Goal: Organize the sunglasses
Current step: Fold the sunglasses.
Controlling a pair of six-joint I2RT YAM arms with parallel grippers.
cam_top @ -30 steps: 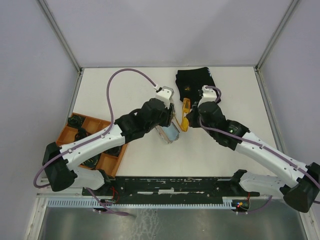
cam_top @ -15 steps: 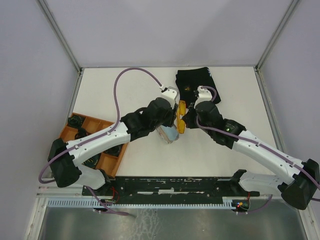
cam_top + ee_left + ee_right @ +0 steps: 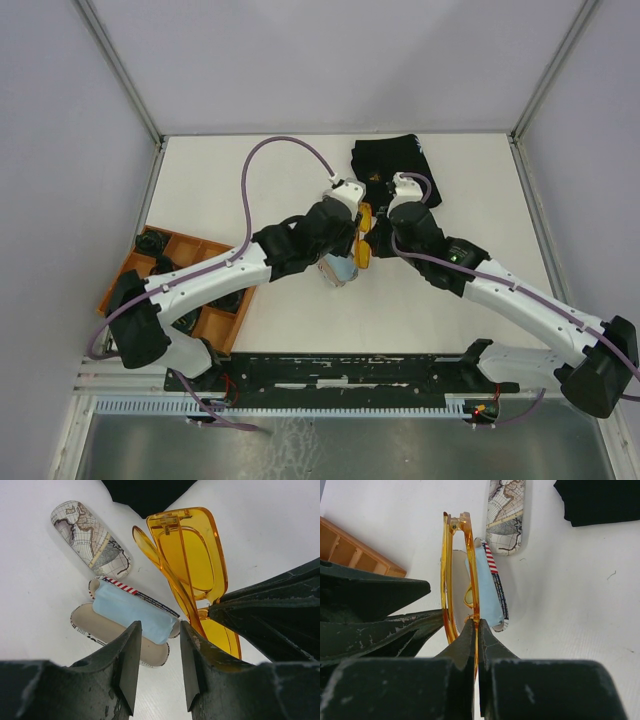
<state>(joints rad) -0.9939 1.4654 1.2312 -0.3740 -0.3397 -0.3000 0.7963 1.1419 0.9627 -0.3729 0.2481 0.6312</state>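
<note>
We hold the orange sunglasses lifted off the tabletop, near the open case. The right gripper is clamped tight on the frame. The left gripper sits just beside the thin arm, jaws about half apart and gripping nothing. To do this step well, we judge the left fingers should nudge that arm flat against the lenses gently, without twisting the frame out of the right grip. We should then lower the pair lengthways onto the blue cloth in the case.
</note>
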